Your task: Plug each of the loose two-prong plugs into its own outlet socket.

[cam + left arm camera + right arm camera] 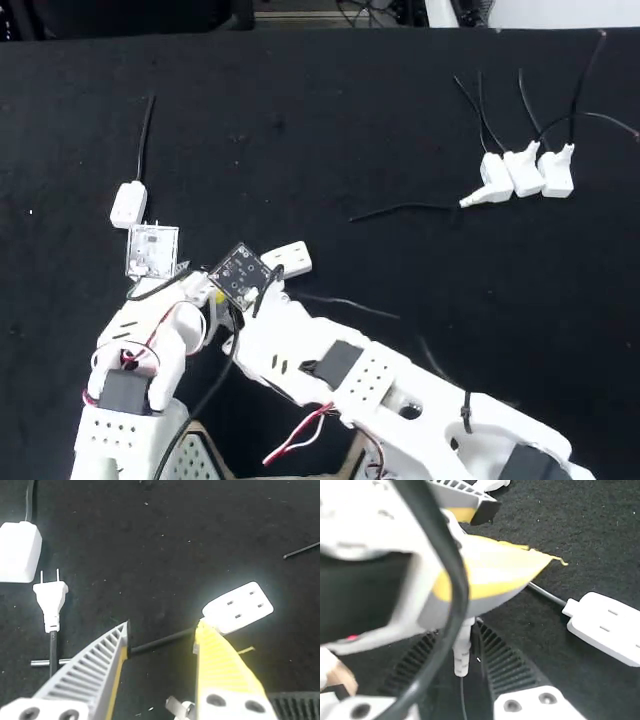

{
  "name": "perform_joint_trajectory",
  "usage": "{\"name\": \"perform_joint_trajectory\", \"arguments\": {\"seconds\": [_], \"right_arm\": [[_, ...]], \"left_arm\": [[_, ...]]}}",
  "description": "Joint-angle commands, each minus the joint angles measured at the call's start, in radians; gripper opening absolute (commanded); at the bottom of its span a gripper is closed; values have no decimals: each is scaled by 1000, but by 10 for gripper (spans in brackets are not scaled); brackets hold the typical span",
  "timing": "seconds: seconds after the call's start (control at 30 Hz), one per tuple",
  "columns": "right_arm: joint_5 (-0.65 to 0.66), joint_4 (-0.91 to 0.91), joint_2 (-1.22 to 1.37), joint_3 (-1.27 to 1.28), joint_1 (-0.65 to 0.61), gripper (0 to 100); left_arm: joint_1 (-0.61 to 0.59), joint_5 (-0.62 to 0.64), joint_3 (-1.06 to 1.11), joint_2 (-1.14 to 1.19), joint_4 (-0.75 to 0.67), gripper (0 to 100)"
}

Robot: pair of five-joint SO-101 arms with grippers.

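Between the narrowly set black jaws of the right gripper, the ribbed tail of a white plug is clamped. The left gripper is held partly open and empty. The outlet socket is seen at its yellow finger. Farther off, a loose plug is laid with its prongs toward a white block. Markings on the camera board cannot be read.

Loose plug: white, two-pronged, laid flat, unplugged; prongs aimed at left socket, just short of it.
Middle socket: white, slots turned upward, unoccupied.
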Motion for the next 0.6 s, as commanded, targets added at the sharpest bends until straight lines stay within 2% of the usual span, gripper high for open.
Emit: {"name": "perform_joint_trajectory", "arguments": {"seconds": [0.0, 0.23, 0.33, 0.57], "right_arm": [[14, -15, -91, 7, 23, 11], [20, 55, -374, 97, 23, 11], [66, 55, -470, 150, 23, 11], [66, 55, -536, 179, 25, 11]], "left_arm": [[-7, -11, -12, -9, 3, 220], [-12, -11, -10, -9, 3, 220], [-12, -11, -10, -9, 3, 220], [-13, -11, -10, -9, 3, 220]]}}
